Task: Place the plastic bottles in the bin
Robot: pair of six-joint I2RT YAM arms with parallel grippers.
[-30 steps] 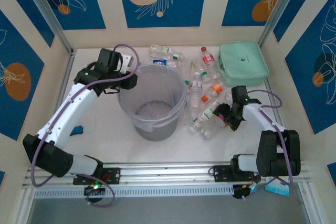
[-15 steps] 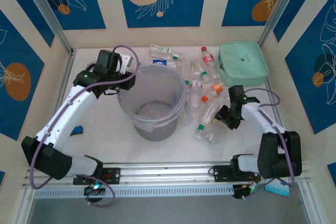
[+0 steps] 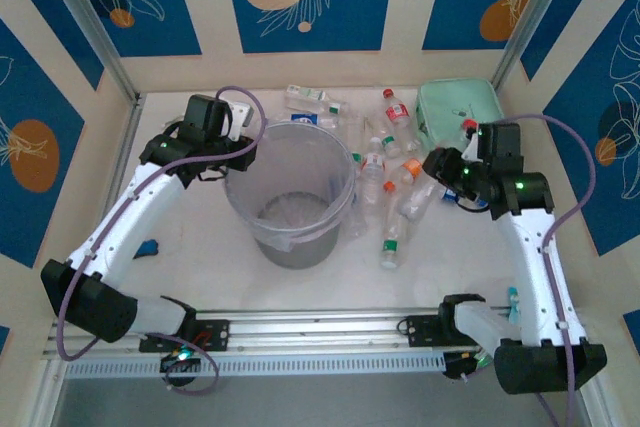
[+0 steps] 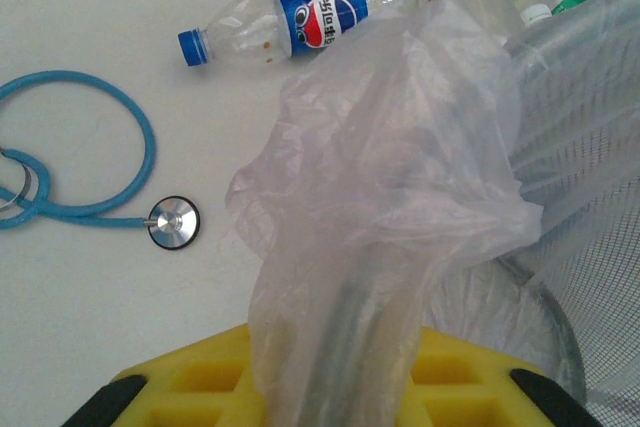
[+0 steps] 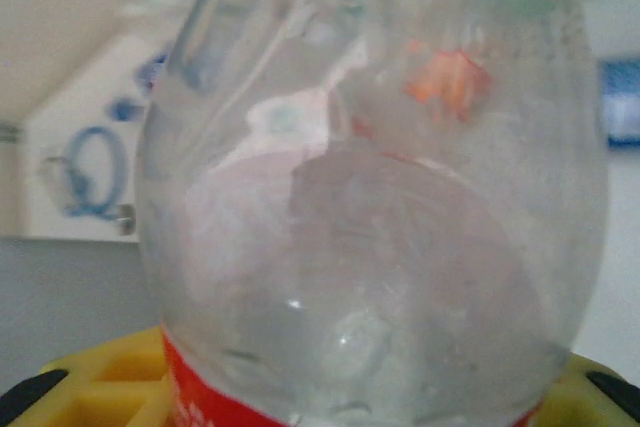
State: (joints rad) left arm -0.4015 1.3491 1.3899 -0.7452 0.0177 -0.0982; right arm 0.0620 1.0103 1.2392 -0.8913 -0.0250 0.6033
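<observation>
Presently, right jaws tight on a clear red-labelled bottle [image 5: 370,197]; left jaws tight on the bin's [image 3: 292,247] liner [image 4: 380,197].

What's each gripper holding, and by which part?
Right gripper: a clear plastic bottle with a red label, gripped around the label. Left gripper: the thin clear plastic liner, pinched at the translucent round bin's rim.

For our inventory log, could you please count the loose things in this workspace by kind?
bottles: about 12, since they overlap
bin: 1
mint box: 1
stethoscope: 1
bag: 1
Total: about 16
</observation>
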